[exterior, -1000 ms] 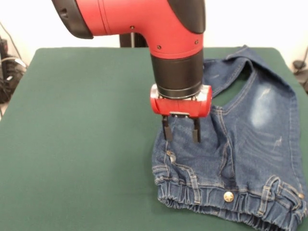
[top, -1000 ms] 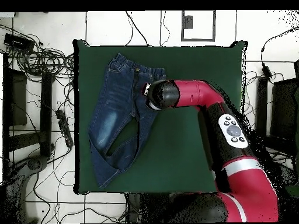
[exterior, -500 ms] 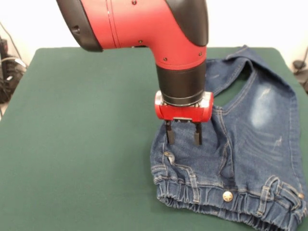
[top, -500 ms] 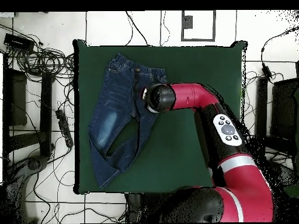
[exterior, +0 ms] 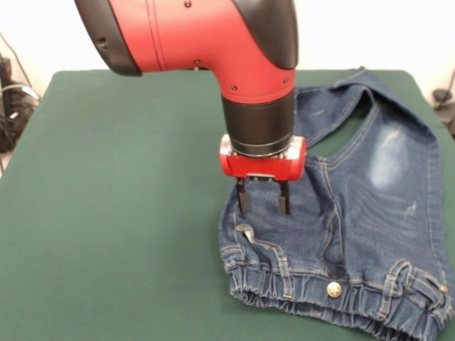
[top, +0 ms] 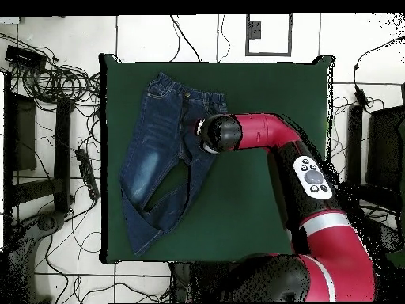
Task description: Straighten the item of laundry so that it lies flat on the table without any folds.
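Note:
The item of laundry (exterior: 370, 206) is a small pair of blue jeans on the right part of the green table (exterior: 121, 185). Its gathered waistband with a brass button (exterior: 333, 288) lies near the front edge, and the legs run toward the far right corner. The left hip is creased and bunched. My gripper (exterior: 263, 203) stands open, pointing straight down, its fingertips (exterior: 242, 202) on or just above the denim at that hip. In the overhead view the jeans (top: 158, 162) lie on the left of the table (top: 269, 95), their legs meeting at the cuffs; the wrist (top: 213, 133) hides the fingers.
Cables (top: 55, 87) and dark boxes (top: 20, 134) lie on the floor beside the table. The waistband reaches close to the table's front right edge (exterior: 426, 334). The arm's red links (top: 316, 190) stretch across the table's right side in the overhead view.
The gripper has shifted a little to the left in the front view, and the jeans' hip edge below it has moved left with it. The fingers stay apart.

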`<state>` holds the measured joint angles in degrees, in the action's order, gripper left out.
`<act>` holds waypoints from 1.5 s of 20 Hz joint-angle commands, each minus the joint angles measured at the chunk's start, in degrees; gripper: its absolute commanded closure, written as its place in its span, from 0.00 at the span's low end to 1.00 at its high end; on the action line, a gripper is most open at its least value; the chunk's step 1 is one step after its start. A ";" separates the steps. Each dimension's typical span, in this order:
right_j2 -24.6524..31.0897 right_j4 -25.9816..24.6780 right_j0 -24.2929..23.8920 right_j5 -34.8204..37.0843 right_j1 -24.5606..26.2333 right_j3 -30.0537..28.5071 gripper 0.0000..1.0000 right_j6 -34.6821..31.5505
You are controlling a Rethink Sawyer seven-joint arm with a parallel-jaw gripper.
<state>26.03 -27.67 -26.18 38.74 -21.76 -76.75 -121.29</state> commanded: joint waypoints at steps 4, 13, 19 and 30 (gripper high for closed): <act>1.87 -3.64 -0.69 0.82 -0.42 -3.55 0.00 11.24; 2.65 -4.77 -1.56 1.06 -0.54 -4.12 0.00 11.65; 2.55 -6.42 -1.25 -1.80 1.35 -3.75 0.00 9.70; 1.54 -8.87 0.49 -8.37 5.42 -1.43 0.00 4.67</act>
<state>25.98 -34.13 -27.75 34.47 -19.60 -76.82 -121.29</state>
